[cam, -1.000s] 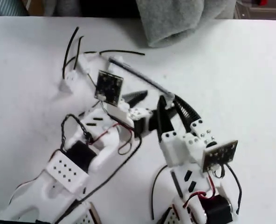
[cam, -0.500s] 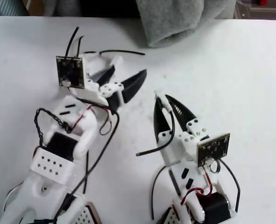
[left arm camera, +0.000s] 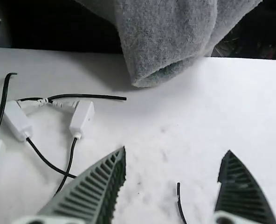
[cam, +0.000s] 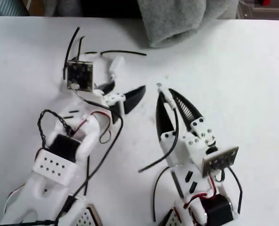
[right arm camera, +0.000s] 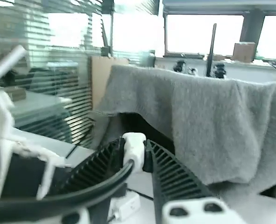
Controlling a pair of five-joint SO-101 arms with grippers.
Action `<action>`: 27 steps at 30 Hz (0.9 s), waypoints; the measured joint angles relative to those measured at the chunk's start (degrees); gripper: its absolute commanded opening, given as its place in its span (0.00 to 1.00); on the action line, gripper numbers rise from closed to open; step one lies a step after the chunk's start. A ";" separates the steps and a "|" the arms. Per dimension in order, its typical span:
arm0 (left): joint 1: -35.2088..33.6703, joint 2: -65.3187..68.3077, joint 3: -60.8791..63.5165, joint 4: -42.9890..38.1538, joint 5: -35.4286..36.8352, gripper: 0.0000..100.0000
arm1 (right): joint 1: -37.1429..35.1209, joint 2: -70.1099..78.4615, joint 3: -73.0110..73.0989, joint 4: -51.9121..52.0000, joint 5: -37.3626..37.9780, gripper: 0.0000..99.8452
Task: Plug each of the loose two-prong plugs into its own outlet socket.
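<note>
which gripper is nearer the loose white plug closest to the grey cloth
Left. The left gripper hangs open just short of the loose white plug; the right gripper, shut on another plug, is farther off to its side.

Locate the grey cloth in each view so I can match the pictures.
High view: grey cloth overlaps the far edge of the table.
Left wrist view: cloth beyond the open left claw.
Right wrist view: cloth behind the right claw, shut on a white plug.
Shared landmark: the white table.
</note>
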 measured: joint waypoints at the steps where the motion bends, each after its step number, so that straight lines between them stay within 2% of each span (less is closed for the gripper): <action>1: 0.62 0.00 0.35 -0.79 -0.97 0.31 | -0.97 -0.09 0.00 -0.09 0.00 0.02; 6: 3.08 0.00 0.44 -2.11 -1.76 0.31 | -6.24 0.00 3.16 -0.26 0.00 0.02; 16: 3.25 0.09 0.44 -2.11 -2.02 0.31 | -6.77 -0.18 7.82 -1.58 0.00 0.02; 27: -2.20 -0.35 -2.29 -2.37 -2.02 0.31 | -7.12 0.44 8.00 1.85 0.09 0.02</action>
